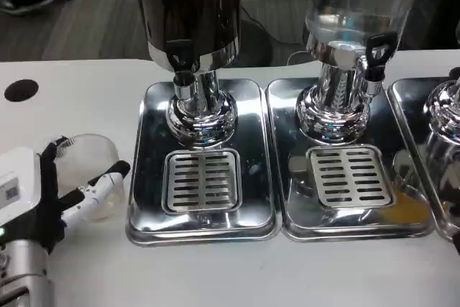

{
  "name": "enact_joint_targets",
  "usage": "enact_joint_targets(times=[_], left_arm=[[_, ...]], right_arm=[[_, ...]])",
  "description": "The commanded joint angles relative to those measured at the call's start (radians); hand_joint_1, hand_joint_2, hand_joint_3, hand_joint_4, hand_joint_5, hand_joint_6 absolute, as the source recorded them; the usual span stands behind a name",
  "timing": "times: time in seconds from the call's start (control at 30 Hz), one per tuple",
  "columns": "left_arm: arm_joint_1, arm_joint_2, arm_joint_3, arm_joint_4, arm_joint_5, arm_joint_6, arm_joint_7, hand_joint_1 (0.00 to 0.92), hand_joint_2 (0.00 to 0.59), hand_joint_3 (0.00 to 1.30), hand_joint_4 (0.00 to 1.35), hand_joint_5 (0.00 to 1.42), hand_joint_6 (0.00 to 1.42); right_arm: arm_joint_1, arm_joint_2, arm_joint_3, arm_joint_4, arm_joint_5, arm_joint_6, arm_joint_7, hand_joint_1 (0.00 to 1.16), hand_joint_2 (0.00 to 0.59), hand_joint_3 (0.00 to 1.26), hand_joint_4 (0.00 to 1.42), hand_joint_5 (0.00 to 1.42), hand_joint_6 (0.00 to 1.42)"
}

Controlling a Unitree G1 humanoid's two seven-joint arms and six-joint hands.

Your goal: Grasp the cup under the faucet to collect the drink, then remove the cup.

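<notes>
Cup (97, 170) on table, within loosely curled left hand (43, 199) fingers (100, 181), grip uncertain.

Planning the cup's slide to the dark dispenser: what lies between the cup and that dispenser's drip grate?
In the head view, only bare white table and the tray's raised rim separate the cup, held by the left hand, from the grate.

clear plastic cup (97, 172) | upright, looks empty | on white table (302, 275), left of dark dispenser's faucet (182, 70) | left hand's fingers (97, 186) around it
</notes>
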Motion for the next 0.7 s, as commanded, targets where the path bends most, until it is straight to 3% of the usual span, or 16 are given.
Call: enact_joint_targets(times=[0.03, 0.47, 0.7], left_arm=[[-0.001, 0.026, -0.034, 0.005, 0.034, 0.032, -0.04, 0.179, 0.065, 0.32, 0.32, 0.5, 0.64], [-0.002, 0.058, -0.073, -0.005, 0.056, 0.041, -0.054, 0.33, 0.065, 0.3, 0.33, 0.5, 0.7], [0.009, 0.055, -0.068, -0.008, 0.046, 0.031, -0.026, 0.355, 0.084, 0.42, 0.47, 0.61, 0.78]], right_arm=[[-0.005, 0.003, 0.001, 0.008, 0.005, -0.021, -0.005, 0.41, 0.373, 0.29, 0.22, 0.27, 0.09], [-0.015, 0.009, 0.003, 0.024, 0.011, -0.032, -0.006, 0.42, 0.381, 0.29, 0.22, 0.27, 0.12], [-0.019, 0.007, 0.0, 0.026, 0.01, -0.032, -0.007, 0.41, 0.388, 0.29, 0.21, 0.26, 0.12]])
